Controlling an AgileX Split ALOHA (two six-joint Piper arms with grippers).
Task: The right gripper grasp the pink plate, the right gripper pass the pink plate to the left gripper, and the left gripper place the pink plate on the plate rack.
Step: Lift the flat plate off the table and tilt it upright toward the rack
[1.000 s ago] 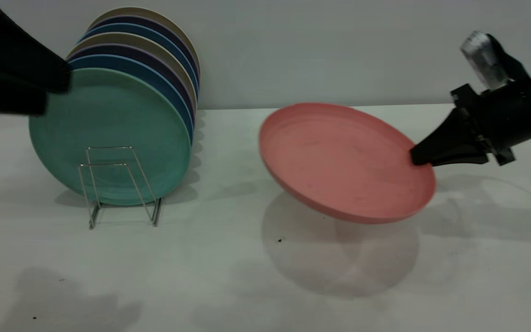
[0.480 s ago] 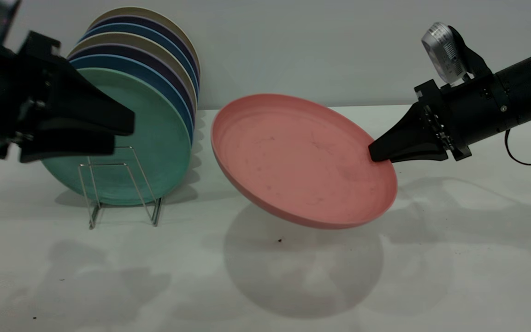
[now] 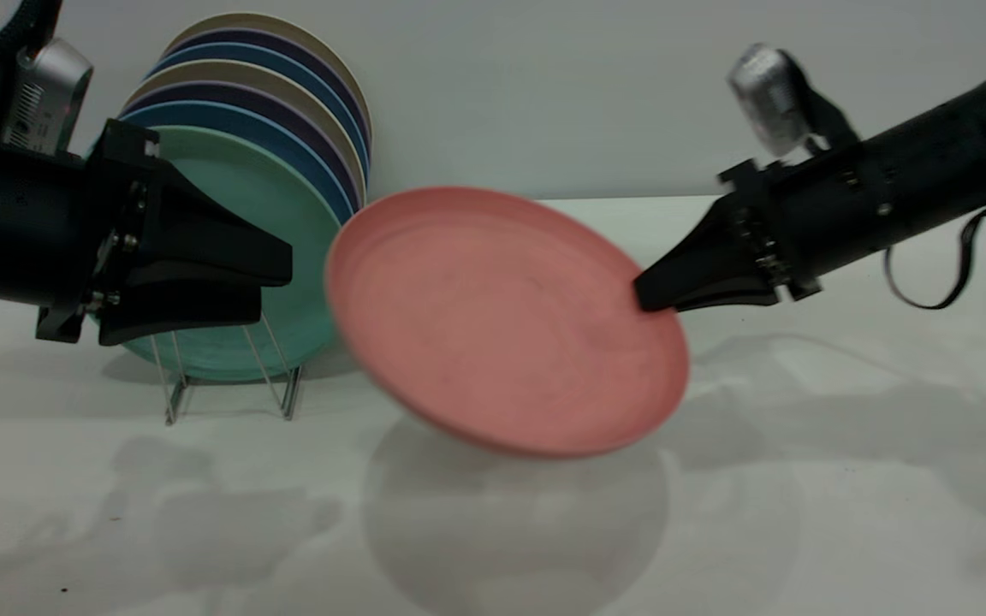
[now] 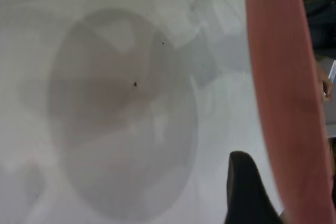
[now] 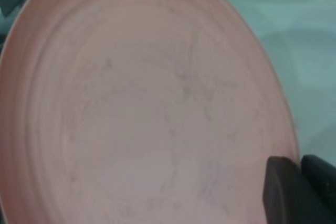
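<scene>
The right gripper [image 3: 643, 295] clamps the pink plate [image 3: 501, 321] by its rim, tilted above the table; the left gripper [image 3: 275, 282], slightly parted, waits just beside it. Stiff, light, smooth: take the free rim

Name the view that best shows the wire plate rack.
Exterior view: the thin silvery wire plate rack stands on the table holding upright plates, its front loops visible below the left gripper. Neither wrist view shows the rack.

The pink plate [image 3: 506, 321] fills mid-frame between the left tool [image 3: 275, 278] and right tool [image 3: 643, 295]. Stacked plates [image 3: 288, 111] crowd the rack [image 3: 228, 342] at left; bare table [image 3: 844, 513] lies lower right.
</scene>
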